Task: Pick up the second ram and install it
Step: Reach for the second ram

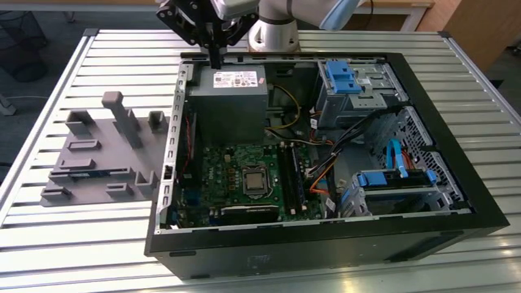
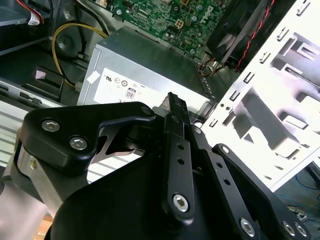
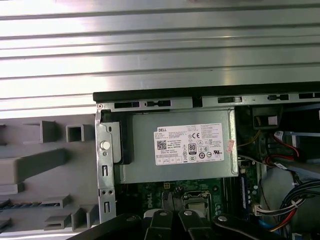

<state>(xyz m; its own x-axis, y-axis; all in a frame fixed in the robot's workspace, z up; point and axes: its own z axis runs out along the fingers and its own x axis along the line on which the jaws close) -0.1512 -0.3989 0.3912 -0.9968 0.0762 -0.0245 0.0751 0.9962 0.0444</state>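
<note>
Above the power supply point(image 1: 228, 101), the gripper point(image 1: 216, 65) hangs pointing straight down, fingers point(image 1: 216, 52) pressed together, empty.

- The light is bright and even, seemingly from overhead; in the exterior view the slatted metal table point(image 1: 73, 244) shines pale, with soft streaks along its slats.
- In the first wrist view those slats glare almost white, their detail washed out.
- The inside of the computer case point(image 1: 488, 201) is far dimmer, with deep shade beside the power supply point(image 1: 228, 110) and under the drive cages point(image 1: 407, 195).
- The grey fixture point(image 1: 89, 165) throws only faint, soft-edged shadows.
- In the second wrist view a bare metal panel point(image 2: 270, 100) is blown out white. The black gripper point(image 2: 175, 107) catches dull highlights on its screw heads, and its lower bulk sinks into flat darkness.
</note>
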